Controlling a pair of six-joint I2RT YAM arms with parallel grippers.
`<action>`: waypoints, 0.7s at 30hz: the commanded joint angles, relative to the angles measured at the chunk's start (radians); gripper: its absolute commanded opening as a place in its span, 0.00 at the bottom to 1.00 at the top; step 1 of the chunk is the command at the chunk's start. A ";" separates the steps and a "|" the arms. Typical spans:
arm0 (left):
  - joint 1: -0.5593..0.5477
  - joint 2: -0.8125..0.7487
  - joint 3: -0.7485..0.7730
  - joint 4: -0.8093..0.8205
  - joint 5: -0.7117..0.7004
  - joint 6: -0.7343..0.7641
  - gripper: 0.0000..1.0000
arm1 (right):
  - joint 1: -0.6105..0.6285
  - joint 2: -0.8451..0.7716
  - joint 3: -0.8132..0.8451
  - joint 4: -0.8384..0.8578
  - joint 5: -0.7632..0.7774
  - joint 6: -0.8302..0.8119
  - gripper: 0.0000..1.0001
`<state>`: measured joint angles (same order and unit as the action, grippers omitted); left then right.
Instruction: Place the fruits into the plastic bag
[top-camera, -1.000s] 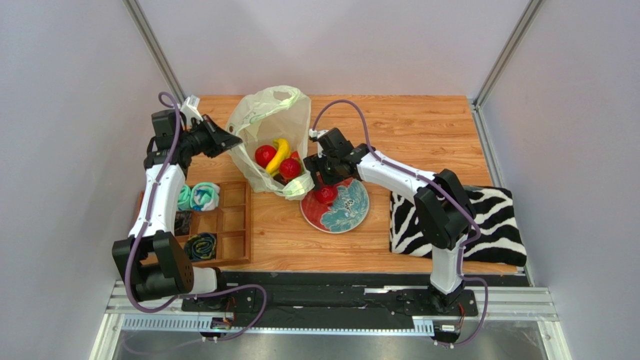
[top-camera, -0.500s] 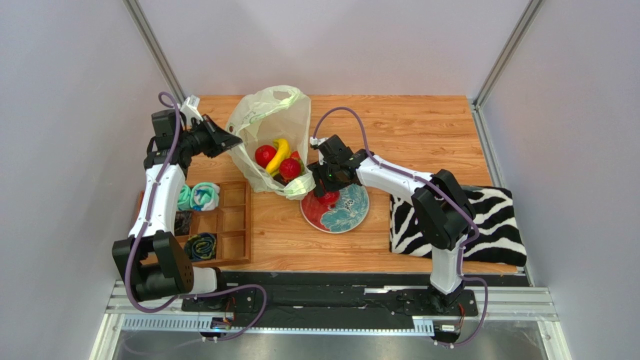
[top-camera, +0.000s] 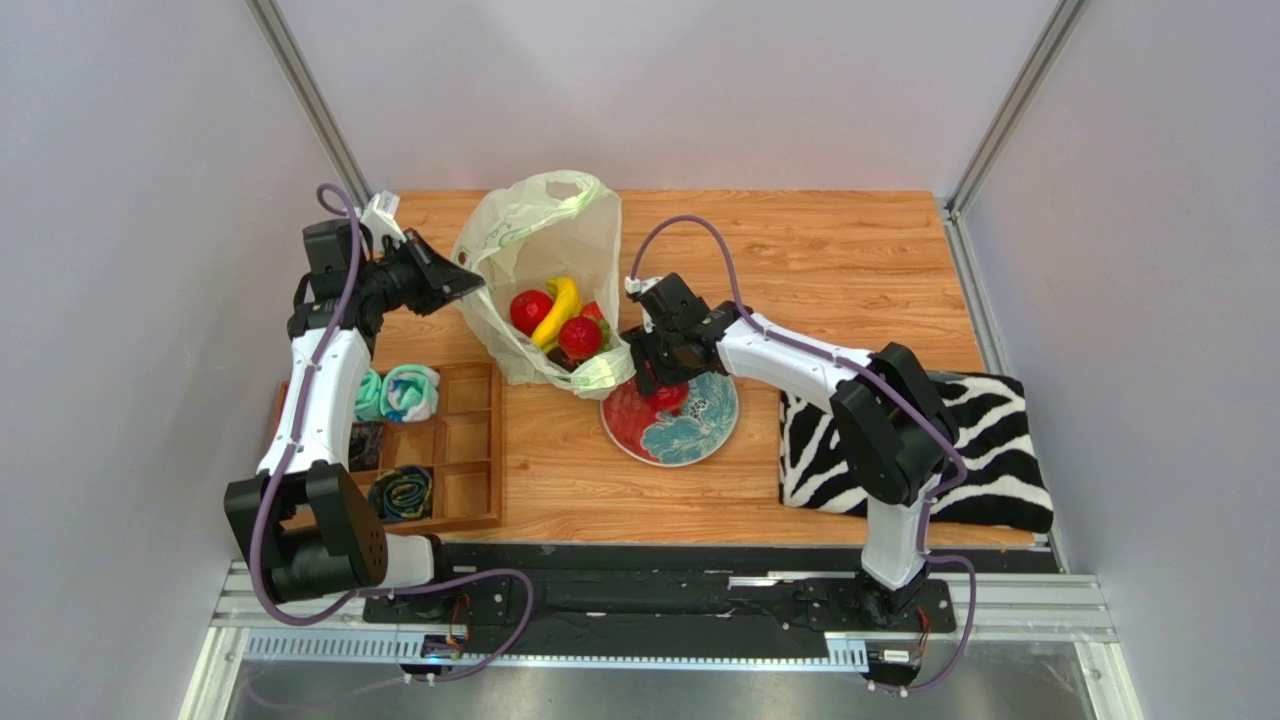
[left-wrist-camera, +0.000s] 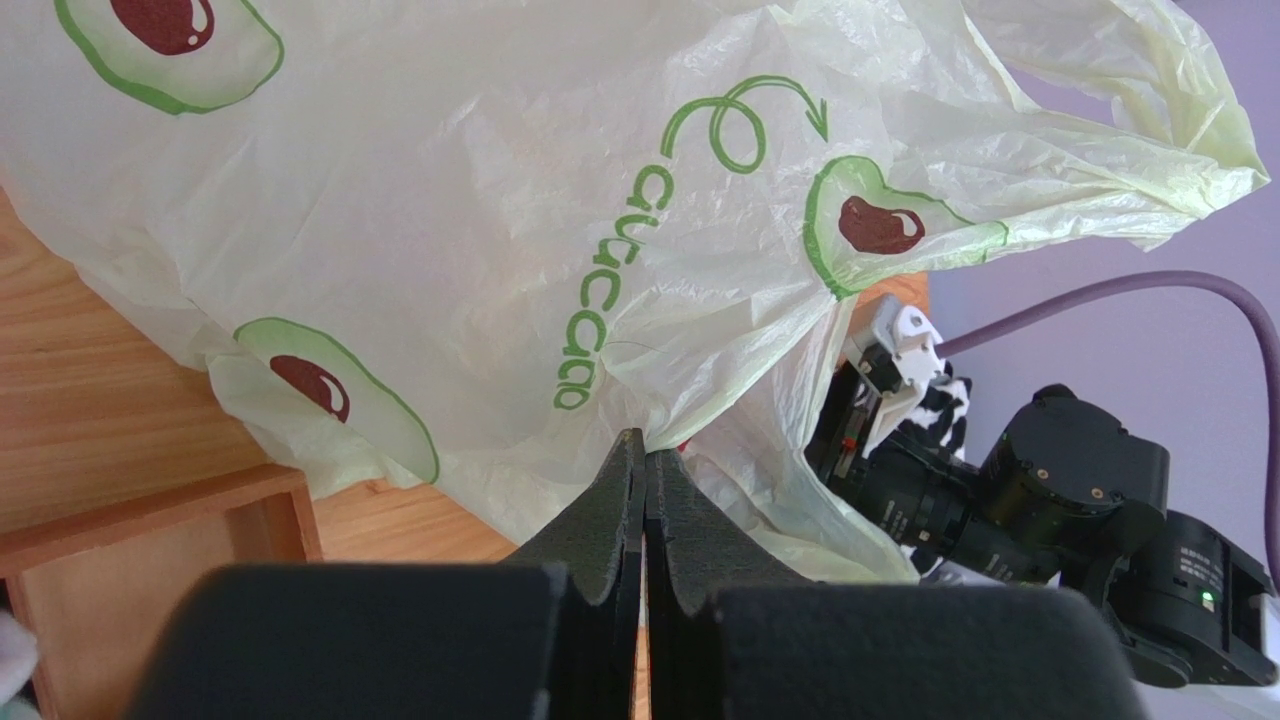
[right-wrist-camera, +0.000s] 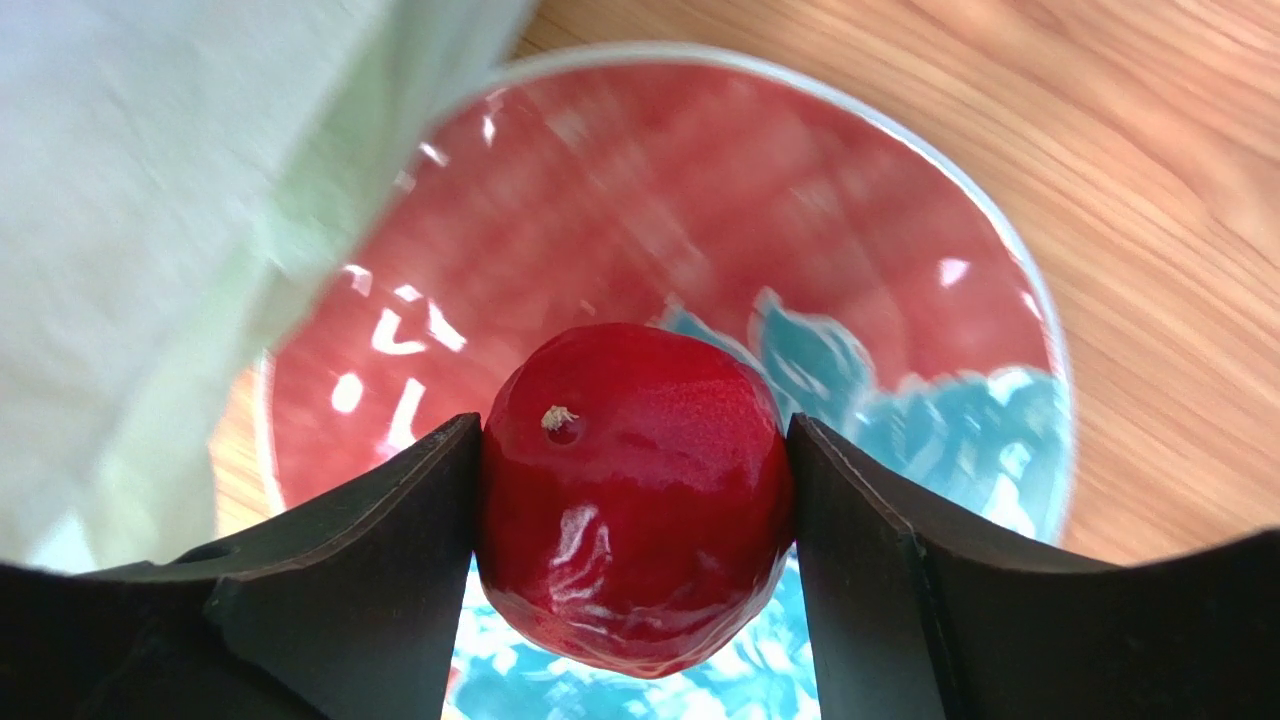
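The pale yellow-green plastic bag (top-camera: 529, 240) stands open at the table's back middle, with green avocado prints in the left wrist view (left-wrist-camera: 496, 240). Inside it lie a yellow banana (top-camera: 558, 311) and two red round fruits (top-camera: 529, 311). My left gripper (top-camera: 463, 278) is shut on the bag's left rim, its fingertips (left-wrist-camera: 643, 450) pinching the plastic. My right gripper (top-camera: 663, 387) is shut on a red round fruit (right-wrist-camera: 637, 488) over the red-and-teal plate (top-camera: 703, 428), just right of the bag's mouth. The dark oval fruit is not visible.
A wooden compartment tray (top-camera: 458, 458) with rolled teal cloth bundles (top-camera: 398, 393) sits at the left front. A zebra-striped cloth (top-camera: 962, 450) lies at the right. Grey walls and metal posts enclose the table on three sides.
My right gripper came down over the red fruit on the plate and closed on it. The left gripper and bag have not moved.
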<state>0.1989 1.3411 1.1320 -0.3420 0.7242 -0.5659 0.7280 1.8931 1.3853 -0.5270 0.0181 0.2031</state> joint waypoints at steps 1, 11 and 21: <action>0.010 0.000 0.028 0.009 0.009 0.024 0.00 | -0.042 -0.127 -0.034 -0.025 0.091 -0.022 0.38; 0.010 -0.013 0.028 0.005 0.007 0.027 0.00 | -0.075 -0.218 0.164 -0.070 0.138 -0.010 0.36; 0.010 -0.025 0.028 0.000 0.007 0.029 0.00 | 0.016 -0.172 0.389 0.024 0.017 0.056 0.33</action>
<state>0.1989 1.3411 1.1320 -0.3489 0.7242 -0.5549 0.6834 1.6947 1.6688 -0.5514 0.0906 0.2386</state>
